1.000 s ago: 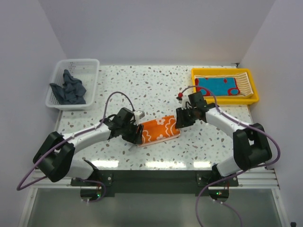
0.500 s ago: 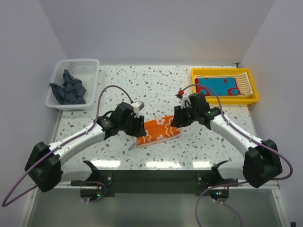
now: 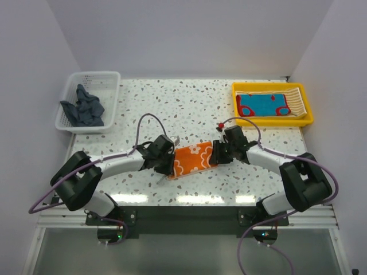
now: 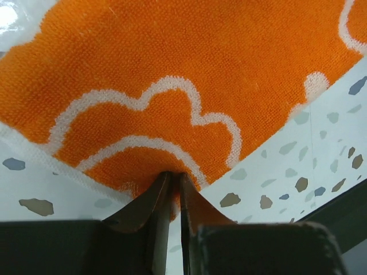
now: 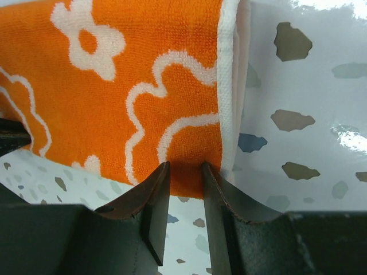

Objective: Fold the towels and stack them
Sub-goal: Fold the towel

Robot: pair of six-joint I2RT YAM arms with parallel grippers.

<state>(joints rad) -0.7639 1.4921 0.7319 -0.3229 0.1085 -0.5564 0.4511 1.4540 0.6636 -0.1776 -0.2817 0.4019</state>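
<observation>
The orange towel (image 3: 193, 158) with white flower prints lies folded on the table between my two grippers. My left gripper (image 3: 168, 162) is shut on its left edge; in the left wrist view the jaws (image 4: 174, 182) pinch the orange cloth (image 4: 172, 86) nearly closed. My right gripper (image 3: 217, 153) is at the right end; in the right wrist view the jaws (image 5: 184, 172) stand part open over the thick folded corner (image 5: 143, 86) by its white hem. A dark blue-grey towel (image 3: 84, 107) lies crumpled in the basket. A teal towel (image 3: 261, 105) with red marks lies on a striped towel (image 3: 294, 101) in the tray.
The white mesh basket (image 3: 109, 80) stands at the back left corner. The yellow tray (image 3: 272, 121) stands at the back right. The speckled table (image 3: 172, 103) runs between them. The table's near edge is just below the orange towel.
Both grippers have come down and drawn in toward the near edge.
</observation>
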